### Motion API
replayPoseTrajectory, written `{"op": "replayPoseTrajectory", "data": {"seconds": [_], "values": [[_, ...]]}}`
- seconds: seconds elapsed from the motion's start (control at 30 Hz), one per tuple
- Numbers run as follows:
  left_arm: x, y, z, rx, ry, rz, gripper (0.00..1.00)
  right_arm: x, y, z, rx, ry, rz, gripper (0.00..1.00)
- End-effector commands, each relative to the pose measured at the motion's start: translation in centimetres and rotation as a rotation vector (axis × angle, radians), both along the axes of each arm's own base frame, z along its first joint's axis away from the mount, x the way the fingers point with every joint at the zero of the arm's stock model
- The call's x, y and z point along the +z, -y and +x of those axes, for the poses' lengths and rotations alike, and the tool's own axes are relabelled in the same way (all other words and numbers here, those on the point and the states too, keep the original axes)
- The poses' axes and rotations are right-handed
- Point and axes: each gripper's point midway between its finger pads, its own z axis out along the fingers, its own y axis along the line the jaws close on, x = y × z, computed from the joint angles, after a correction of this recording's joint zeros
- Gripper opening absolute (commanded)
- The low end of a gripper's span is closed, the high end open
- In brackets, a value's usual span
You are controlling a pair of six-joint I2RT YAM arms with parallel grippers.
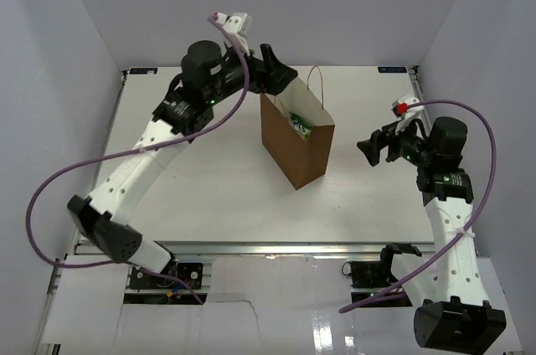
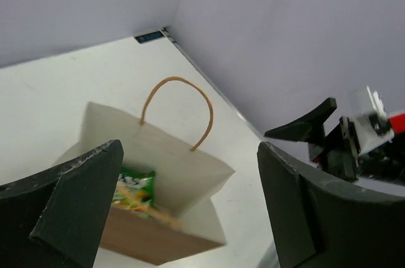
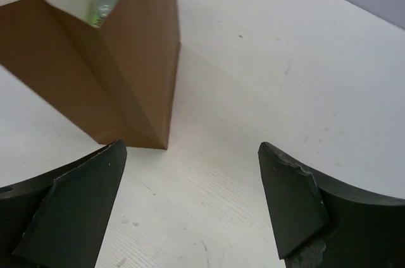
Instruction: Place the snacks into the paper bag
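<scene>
snacks [image 2: 136, 187] mostly hidden inside paper bag [image 2: 183, 170], count unclear

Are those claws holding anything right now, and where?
Nothing is held: the left gripper, over the paper bag, and the right gripper are open and empty.

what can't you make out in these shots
- Snack count inside the paper bag: in the top view its walls hide all but one green packet.
- Bag's base: left wrist view, partly cut off by the bottom edge and a finger of the left pincer.
- Packet print: too small, blurred in every view.
</scene>
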Motion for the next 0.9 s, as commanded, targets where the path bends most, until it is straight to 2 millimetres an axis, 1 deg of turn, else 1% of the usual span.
{"op": "replayPoseTrajectory", "data": {"seconds": [0.0,0.03,0.07,0.1,0.13,0.17,0.2,0.23,0.27,0.3,0.33,0.37,0.4,0.43,0.47,0.53,0.6,0.73,0.87], "values": [[3.7,-7.2,-3.0,0.19,0.24,0.097,0.98,1.2,3.9,1.8,-0.298,-0.064,0.027,0.9],[4.5,-10.8,-4.0,0.325,0.264,0.097,0.98,1.5,4.5,2.3,-0.354,-0.089,0.046,0.9],[0.0,-11.8,-4.0,0.362,0.199,0.167,0.98,1.3,5.8,2.6,-0.437,-0.107,0.033,0.9],[-1.7,-13.0,-4.5,0.397,0.172,0.194,0.98,1.1,6.4,2.8,-0.474,-0.132,0.026,0.9],[-2.2,-15.5,-6.0,0.47,0.154,0.189,0.98,0.1,6.9,2.7,-0.51,-0.19,0.022,0.9],[-6.5,-16.3,-6.3,0.488,0.085,0.247,0.98,0.2,7.8,2.8,-0.562,-0.199,0.006,0.9],[-8.0,-17.2,-7.0,0.513,0.053,0.256,0.98,-0.1,8.1,2.7,-0.58,-0.22,-0.004,0.9],[-8.8,-19.5,-8.4,0.581,0.031,0.255,0.98,-0.6,8.5,2.4,-0.594,-0.243,-0.024,0.9],[-11.6,-20.2,-9.0,0.608,-0.036,0.261,0.98,-0.6,8.9,2.3,-0.611,-0.243,-0.043,0.9],[-12.5,-21.0,-9.7,0.627,-0.054,0.256,0.98,-0.7,9.1,2.2,-0.619,-0.239,-0.056,0.9],[-12.6,-22.3,-11.0,0.666,-0.068,0.216,0.98,-0.2,9.4,1.9,-0.621,-0.21,-0.076,0.9],[-13.1,-22.9,-11.6,0.679,-0.079,0.205,0.98,0.0,9.4,1.7,-0.619,-0.196,-0.084,0.9],[-14.4,-23.3,-12.0,0.685,-0.097,0.214,0.98,0.4,9.5,1.4,-0.619,-0.169,-0.085,0.9],[-14.5,-23.6,-12.4,0.691,-0.098,0.202,0.98,0.7,9.5,1.2,-0.621,-0.154,-0.082,0.9],[-14.1,-24.1,-13.0,0.702,-0.092,0.166,0.98,1.2,9.5,1.3,-0.623,-0.125,-0.075,0.9],[-14.4,-24.4,-13.3,0.711,-0.101,0.161,0.98,1.7,9.3,0.8,-0.618,-0.095,-0.063,0.9],[-14.2,-24.4,-13.4,0.709,-0.1,0.157,0.98,2.3,9.0,0.5,-0.611,-0.076,-0.048,0.9],[-14.5,-23.6,-13.3,0.677,-0.122,0.171,0.98,2.8,9.1,0.5,-0.632,-0.082,-0.023,0.9],[-15.4,-23.0,-13.2,0.66,-0.154,0.176,0.98,2.7,9.1,0.4,-0.628,-0.078,-0.025,0.9]]}}
